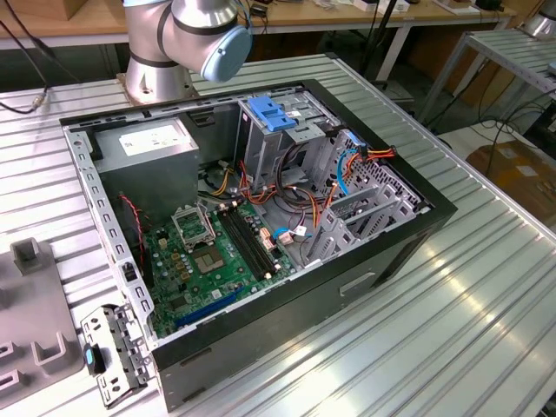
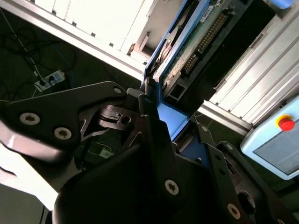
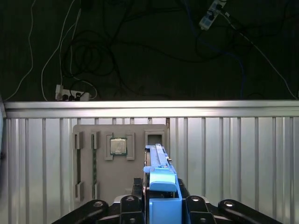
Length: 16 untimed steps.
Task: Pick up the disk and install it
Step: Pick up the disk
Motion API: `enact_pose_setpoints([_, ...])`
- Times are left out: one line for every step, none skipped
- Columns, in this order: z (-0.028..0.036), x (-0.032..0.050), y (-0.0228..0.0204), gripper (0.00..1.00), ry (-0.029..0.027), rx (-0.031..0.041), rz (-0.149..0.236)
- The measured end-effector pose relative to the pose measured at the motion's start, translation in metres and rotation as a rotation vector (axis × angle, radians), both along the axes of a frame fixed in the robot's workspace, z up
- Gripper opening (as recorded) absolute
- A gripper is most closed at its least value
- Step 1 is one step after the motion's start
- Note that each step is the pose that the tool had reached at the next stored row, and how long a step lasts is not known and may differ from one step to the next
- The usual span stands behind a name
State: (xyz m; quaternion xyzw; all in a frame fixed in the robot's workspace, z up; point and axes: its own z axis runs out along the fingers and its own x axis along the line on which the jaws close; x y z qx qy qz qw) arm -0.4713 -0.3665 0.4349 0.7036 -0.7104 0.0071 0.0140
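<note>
My gripper [image 3: 163,207] is shut on the disk [image 3: 159,165], which stands edge-on between the black fingers [image 3: 194,205] in the first wrist view, its blue carrier rail facing the camera. In the second wrist view the disk [image 2: 196,42] shows its green circuit board and blue rail, clamped in the gripper [image 2: 161,119]. It hangs above a grey fixture tray [image 3: 121,182] on the ribbed metal table. In the exterior view the open computer case [image 1: 417,226] lies on the table, with the arm's base [image 1: 165,69] behind it.
Inside the case are a metal drive cage with a blue latch [image 1: 271,113], a grey power-supply box [image 1: 152,143], the motherboard [image 1: 208,252] and loose cables. The tray holds a processor chip [image 3: 118,146]. A pendant with a red button [image 2: 285,123] lies nearby. Past the table edge [image 3: 149,107], cables cross the floor.
</note>
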Motion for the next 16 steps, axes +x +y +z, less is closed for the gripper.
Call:
enact_pose_setpoints([0.0013, 0.0000, 0.0000, 0.37, -0.0001, 0.0000, 0.000])
enact_pose_setpoints([0.0027, 0.0000, 0.0000, 0.37, -0.0001, 0.0001, 0.000])
enact_pose_setpoints([0.0045, 0.0000, 0.0000, 0.37, 0.0000, 0.0000, 0.000])
enact_pose_setpoints([0.0075, 0.0000, 0.0000, 0.37, -0.0001, 0.0001, 0.000])
enact_pose_setpoints([0.0105, 0.0000, 0.0000, 0.37, -0.0001, 0.0001, 0.000])
enact_pose_setpoints([0.0120, 0.0000, 0.0000, 0.37, -0.0001, 0.0000, 0.000])
enact_pose_setpoints([0.0136, 0.0000, 0.0000, 0.37, 0.0000, 0.0000, 0.000])
enact_pose_setpoints([0.0212, 0.0000, 0.0000, 0.37, -0.0002, 0.0001, 0.000])
enact_pose_setpoints([0.0241, 0.0000, 0.0000, 0.37, -0.0002, 0.0001, 0.000])
enact_pose_setpoints([0.0270, 0.0000, 0.0000, 0.37, 0.0000, 0.0000, 0.000])
enact_pose_setpoints([0.0290, 0.0000, 0.0000, 0.37, 0.0000, 0.0000, 0.000])
enact_pose_setpoints([0.0307, 0.0000, 0.0000, 0.37, -0.0001, 0.0000, 0.000])
enact_pose_setpoints([0.0331, 0.0000, 0.0000, 0.37, -0.0001, 0.0000, 0.000])
enact_pose_setpoints([0.0347, 0.0000, 0.0000, 0.37, -0.0001, 0.0001, 0.000])
enact_pose_setpoints([0.0365, 0.0000, 0.0000, 0.37, -0.0001, 0.0001, 0.000])
enact_pose_setpoints([0.0383, 0.0000, 0.0000, 0.37, 0.0000, 0.0000, 0.000])
